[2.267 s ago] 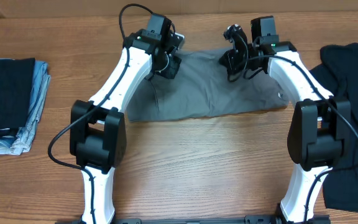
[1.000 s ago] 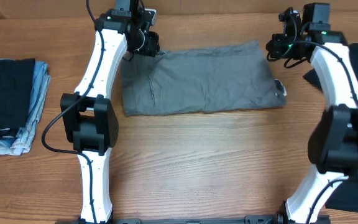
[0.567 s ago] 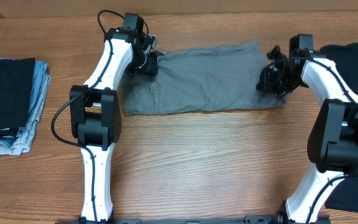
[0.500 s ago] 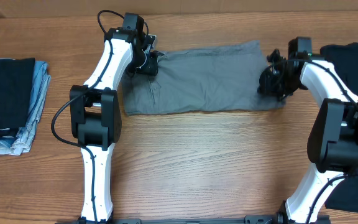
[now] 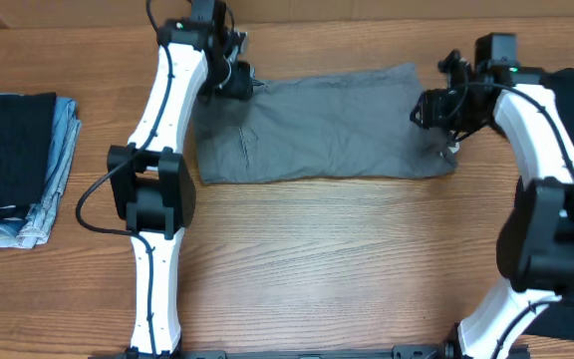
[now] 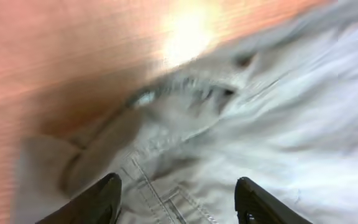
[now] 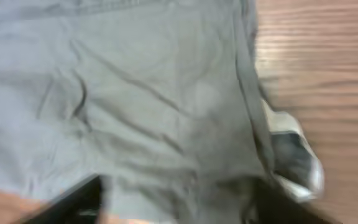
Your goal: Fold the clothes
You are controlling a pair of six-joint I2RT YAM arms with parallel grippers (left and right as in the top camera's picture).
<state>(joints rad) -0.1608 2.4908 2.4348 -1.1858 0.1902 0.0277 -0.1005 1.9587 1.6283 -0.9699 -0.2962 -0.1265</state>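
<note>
The grey clothes piece [image 5: 327, 125] lies flat on the table as a wide, wrinkled rectangle. My left gripper [image 5: 235, 80] hovers over its far left corner. In the left wrist view this gripper [image 6: 179, 202] is open, and seamed grey fabric [image 6: 278, 112] lies loose between and below the fingers. My right gripper [image 5: 429, 108] is over the garment's right edge. The right wrist view shows it [image 7: 176, 202] open above the grey cloth [image 7: 135, 93], with white lining [image 7: 291, 121] poking out at the edge. A black garment [image 5: 571, 110] lies at the far right.
A stack of folded dark and denim clothes [image 5: 13, 165] sits at the table's left edge. Bare wooden tabletop [image 5: 317, 259] stretches in front of the grey piece, between the two arm bases.
The right gripper came down onto the garment's right edge, then opened and rose slightly. The left gripper widened and shifted a little toward the far edge. The garment stays flat.
</note>
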